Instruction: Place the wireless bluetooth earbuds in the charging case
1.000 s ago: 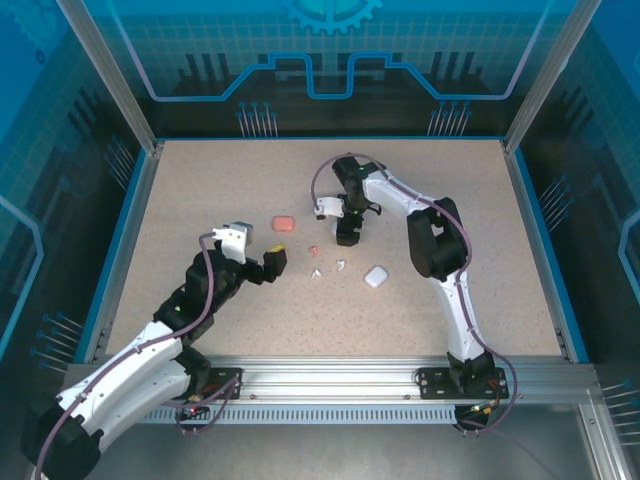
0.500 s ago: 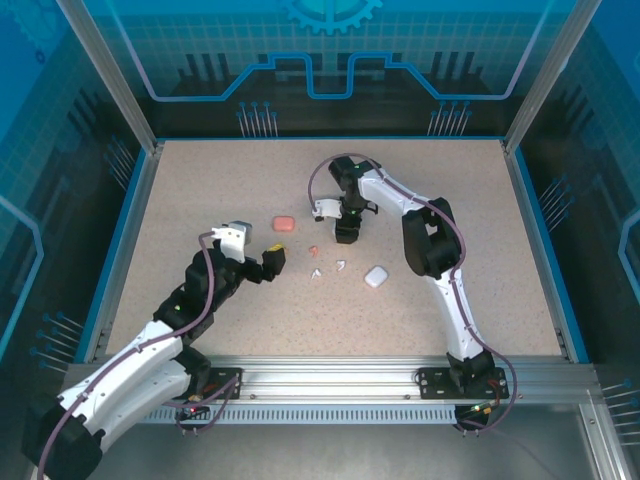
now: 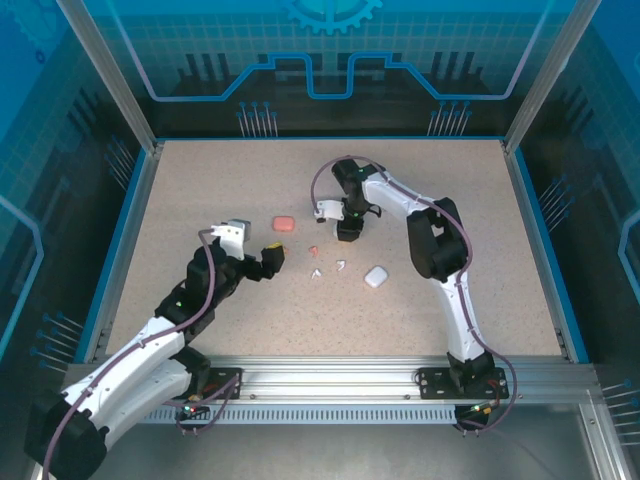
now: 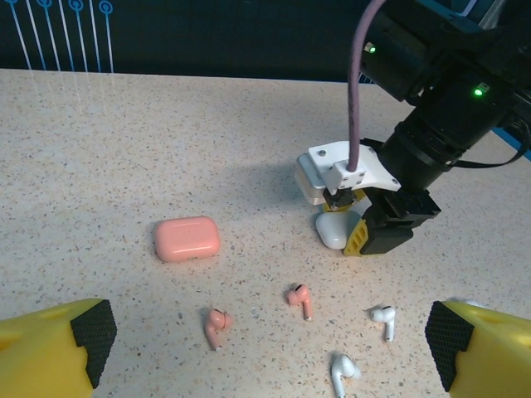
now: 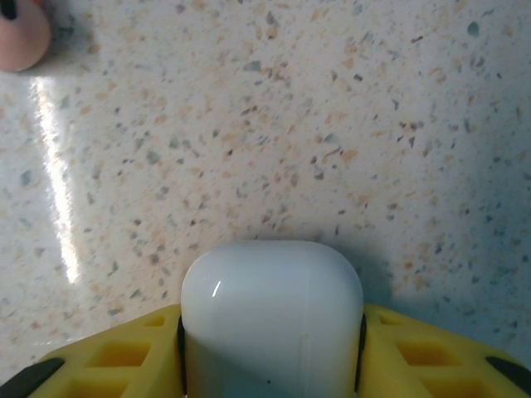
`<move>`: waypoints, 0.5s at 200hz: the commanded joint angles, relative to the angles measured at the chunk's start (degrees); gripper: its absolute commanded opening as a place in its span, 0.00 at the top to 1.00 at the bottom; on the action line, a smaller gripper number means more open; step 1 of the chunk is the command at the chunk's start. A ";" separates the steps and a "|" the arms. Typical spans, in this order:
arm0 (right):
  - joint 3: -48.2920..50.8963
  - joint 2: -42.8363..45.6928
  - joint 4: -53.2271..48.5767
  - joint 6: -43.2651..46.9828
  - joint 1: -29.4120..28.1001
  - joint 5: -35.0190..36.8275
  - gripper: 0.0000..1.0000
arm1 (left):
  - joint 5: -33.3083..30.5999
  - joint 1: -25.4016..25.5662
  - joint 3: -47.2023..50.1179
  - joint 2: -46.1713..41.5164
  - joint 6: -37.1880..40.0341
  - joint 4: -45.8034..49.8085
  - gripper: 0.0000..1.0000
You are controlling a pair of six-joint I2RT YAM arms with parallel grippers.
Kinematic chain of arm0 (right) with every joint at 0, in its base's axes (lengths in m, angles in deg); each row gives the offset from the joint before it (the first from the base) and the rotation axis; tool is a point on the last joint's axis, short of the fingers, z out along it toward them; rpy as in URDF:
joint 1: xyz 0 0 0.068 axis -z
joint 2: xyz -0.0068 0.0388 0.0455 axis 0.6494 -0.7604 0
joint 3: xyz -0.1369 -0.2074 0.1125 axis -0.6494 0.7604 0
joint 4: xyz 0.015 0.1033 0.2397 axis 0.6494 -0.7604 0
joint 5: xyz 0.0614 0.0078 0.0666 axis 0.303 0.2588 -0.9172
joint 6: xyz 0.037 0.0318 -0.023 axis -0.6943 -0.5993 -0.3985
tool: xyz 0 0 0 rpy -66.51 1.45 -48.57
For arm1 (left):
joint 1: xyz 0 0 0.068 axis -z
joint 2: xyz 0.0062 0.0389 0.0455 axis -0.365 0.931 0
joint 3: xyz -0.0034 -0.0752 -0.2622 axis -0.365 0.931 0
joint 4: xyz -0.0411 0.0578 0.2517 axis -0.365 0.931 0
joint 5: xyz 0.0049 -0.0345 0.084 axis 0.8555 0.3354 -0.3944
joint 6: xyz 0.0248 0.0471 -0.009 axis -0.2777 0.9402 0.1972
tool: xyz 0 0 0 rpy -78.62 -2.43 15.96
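Note:
My right gripper (image 3: 347,233) points down at the table's middle back, shut on a white charging case (image 5: 272,311) that sits between its yellow fingers (image 5: 419,352); the left wrist view shows that case (image 4: 330,231) resting on the table. Two salmon earbuds (image 4: 217,325) (image 4: 300,298) and two white earbuds (image 4: 383,317) (image 4: 342,371) lie loose in front of it. A closed salmon case (image 4: 187,238) lies to their left. My left gripper (image 3: 272,260) hovers open just left of the buds, holding nothing.
A second white case (image 3: 375,276), closed, lies right of the earbuds. A salmon earbud (image 5: 21,33) shows at the corner of the right wrist view. Blue-framed walls (image 3: 140,190) ring the speckled table (image 3: 200,180).
The right wrist has shifted slightly over the white case and the left arm has eased a little to the left. The earbuds and cases have not moved.

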 commanded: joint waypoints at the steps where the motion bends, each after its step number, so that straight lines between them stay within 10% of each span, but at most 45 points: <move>1: 4.15 7.35 3.60 -1.38 0.59 -2.55 0.59 | 4.13 -1.34 -2.41 0.33 -3.63 0.89 0.01; 100: 40.52 46.41 22.85 -10.32 -6.05 -6.18 0.59 | 30.82 -3.74 -12.39 12.49 -18.98 2.69 0.10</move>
